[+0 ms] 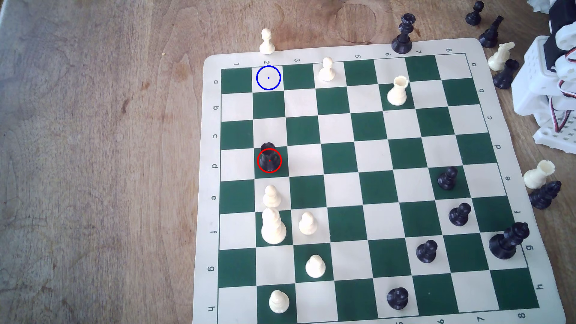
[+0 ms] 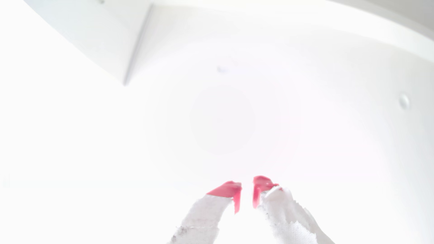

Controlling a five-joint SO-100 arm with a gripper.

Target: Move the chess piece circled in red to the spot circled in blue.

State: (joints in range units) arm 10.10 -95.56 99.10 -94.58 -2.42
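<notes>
Wrist view: gripper [image 2: 247, 187] points at a washed-out white background; red-tipped fingers [image 2: 229, 188] nearly together, narrow gap, nothing between them.

Exterior view, near edge first: cream pawn [image 1: 278, 301] on a green square of row h, in column 2. Further up that column, a tall cream piece [image 1: 273, 226] and another cream pawn [image 1: 271, 197]. Beyond them the black rook [image 1: 268, 157] stands upright on its red-circled green square, row d. Two bare squares further, the blue-circled spot [image 1: 268, 78], cream, row a, unoccupied. White arm base [image 1: 551, 93] at the exterior view's right, off the chessboard [image 1: 352, 193]
</notes>
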